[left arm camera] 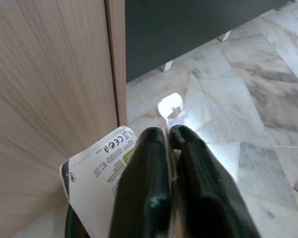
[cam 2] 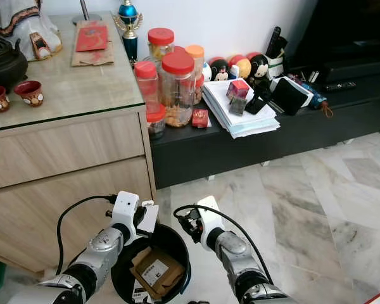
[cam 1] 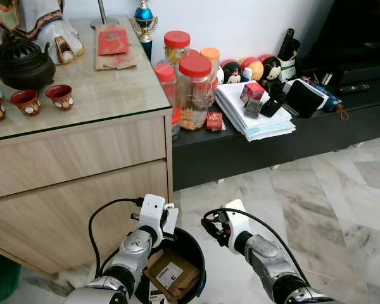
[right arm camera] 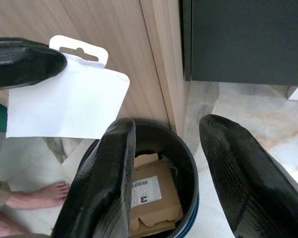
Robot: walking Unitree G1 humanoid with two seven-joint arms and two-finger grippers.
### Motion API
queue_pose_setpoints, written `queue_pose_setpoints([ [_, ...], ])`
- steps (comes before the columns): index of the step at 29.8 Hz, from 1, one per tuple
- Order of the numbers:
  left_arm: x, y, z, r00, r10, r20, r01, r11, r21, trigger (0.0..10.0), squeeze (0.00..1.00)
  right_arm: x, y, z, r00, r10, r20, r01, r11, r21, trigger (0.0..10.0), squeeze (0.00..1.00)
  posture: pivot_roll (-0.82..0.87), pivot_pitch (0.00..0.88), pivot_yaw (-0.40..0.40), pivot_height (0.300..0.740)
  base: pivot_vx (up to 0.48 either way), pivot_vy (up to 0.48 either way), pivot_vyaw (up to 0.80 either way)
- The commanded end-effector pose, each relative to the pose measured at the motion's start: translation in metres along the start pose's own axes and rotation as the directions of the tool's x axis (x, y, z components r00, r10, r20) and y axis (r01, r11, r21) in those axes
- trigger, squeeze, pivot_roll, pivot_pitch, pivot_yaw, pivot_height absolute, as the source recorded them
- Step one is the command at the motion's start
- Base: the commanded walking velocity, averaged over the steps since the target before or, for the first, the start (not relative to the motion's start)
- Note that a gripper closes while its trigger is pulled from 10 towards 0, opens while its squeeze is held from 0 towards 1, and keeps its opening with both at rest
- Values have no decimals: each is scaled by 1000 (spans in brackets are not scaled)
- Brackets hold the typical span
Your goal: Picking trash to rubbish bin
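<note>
A black round rubbish bin [cam 1: 200,271] stands on the marble floor in front of the wooden cabinet, with a flattened cardboard box [cam 1: 171,274] inside. My left gripper [cam 1: 169,220] is above the bin's far rim, shut on a white packaging card [left arm camera: 95,164] with a hang tab. From the right wrist, the card [right arm camera: 69,101] hangs over the bin [right arm camera: 189,159] and its cardboard [right arm camera: 152,194]. My right gripper [cam 1: 213,227] hovers just right of the bin. It is open [right arm camera: 168,127], with nothing between its fingers.
The wooden cabinet [cam 1: 76,164] with a glass top carries a teapot [cam 1: 22,60] and cups. A low black bench [cam 1: 253,149] holds jars [cam 1: 194,88], papers and toys. Marble floor [cam 1: 329,202] stretches to the right. A person's bare foot [right arm camera: 39,196] is near the bin.
</note>
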State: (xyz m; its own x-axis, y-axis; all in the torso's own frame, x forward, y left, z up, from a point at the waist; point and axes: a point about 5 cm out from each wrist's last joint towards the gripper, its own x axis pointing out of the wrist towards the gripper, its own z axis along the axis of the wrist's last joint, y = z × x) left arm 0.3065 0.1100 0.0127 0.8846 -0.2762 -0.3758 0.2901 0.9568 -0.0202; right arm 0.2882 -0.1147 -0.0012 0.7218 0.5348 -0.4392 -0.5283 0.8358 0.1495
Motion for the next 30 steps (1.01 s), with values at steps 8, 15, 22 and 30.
queue_pose_setpoints([
  [8,-2,3,-3,1000,-6,-9,6,1000,-24,10000,1000,1,3,0,1000,12,4,-12,1000,-6,10000,0,-29,141,-71,740,0,0,0],
  [15,-3,6,-6,1000,10,-26,-10,1000,-16,10000,1000,0,4,-5,1000,0,-12,0,1000,4,10000,0,-25,134,-68,740,0,0,0],
  [22,-20,19,-44,974,106,-200,-98,994,48,10000,0,-12,-7,-31,982,-150,-110,155,987,33,10000,0,-6,111,-50,740,0,0,0],
  [30,-58,42,-99,865,234,-443,-198,972,127,10000,0,-44,-23,-79,895,-348,-278,384,919,85,10000,0,3,80,-20,740,0,0,0],
])
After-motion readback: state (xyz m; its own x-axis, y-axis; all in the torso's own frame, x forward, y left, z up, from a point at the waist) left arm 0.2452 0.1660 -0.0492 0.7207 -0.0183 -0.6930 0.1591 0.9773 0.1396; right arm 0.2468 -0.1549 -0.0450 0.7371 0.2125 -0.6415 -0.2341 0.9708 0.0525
